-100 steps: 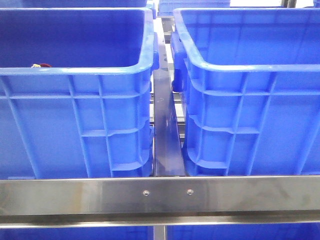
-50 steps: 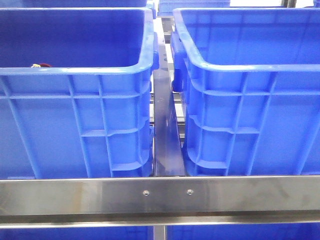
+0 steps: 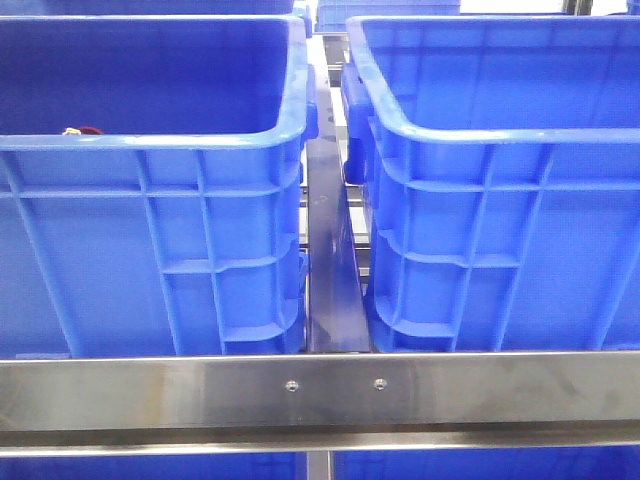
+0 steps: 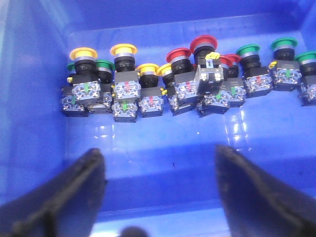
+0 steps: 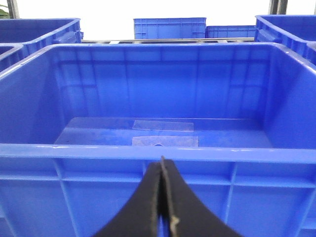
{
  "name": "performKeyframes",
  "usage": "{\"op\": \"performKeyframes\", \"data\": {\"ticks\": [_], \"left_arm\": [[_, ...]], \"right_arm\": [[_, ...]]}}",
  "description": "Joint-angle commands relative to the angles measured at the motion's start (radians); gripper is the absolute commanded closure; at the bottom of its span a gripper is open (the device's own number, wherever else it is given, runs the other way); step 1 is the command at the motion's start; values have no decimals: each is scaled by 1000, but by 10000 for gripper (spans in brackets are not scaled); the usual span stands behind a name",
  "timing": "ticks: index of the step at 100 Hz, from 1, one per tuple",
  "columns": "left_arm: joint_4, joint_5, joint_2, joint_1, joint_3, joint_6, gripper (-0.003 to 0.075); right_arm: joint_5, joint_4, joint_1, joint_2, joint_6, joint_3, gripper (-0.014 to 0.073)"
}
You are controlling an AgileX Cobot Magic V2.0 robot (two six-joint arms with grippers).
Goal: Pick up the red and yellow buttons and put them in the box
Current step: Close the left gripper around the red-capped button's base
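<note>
Black left end effector [image 4: 158, 187] spread wide over buttons [image 4: 185, 81], right end effector [image 5: 162, 197] closed, empty

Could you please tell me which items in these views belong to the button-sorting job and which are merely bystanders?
Belong to the job:
- yellow-capped push buttons
- red-capped push buttons
- empty blue plastic crate, probably the target box
- open left gripper
- closed right gripper

Just lying about:
- green-capped push buttons
- steel frame rail
- distant blue crates
</note>
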Motion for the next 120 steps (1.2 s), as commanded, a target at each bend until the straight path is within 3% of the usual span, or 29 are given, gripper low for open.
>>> {"op": "performKeyframes", "data": {"ticks": [1,23,48,82,120], "left_arm": [[-29,-65,-2,2,-36,0,261],[-188,-60,85,-2,-81,95,260],[-211,-39,321,-150,-233,99,260],[106,10,628,-279,-464,-158,260],[224,14,710,-275,-493,-249,260]], "right_arm": [[-84,-4,2,-22,1,-2,658],[-84,-4,2,-22,1,-2,658],[-84,-4,2,-22,1,-2,658],[-84,-4,2,-22,1,-2,658],[-84,-4,2,-22,1,-2,658]]}}
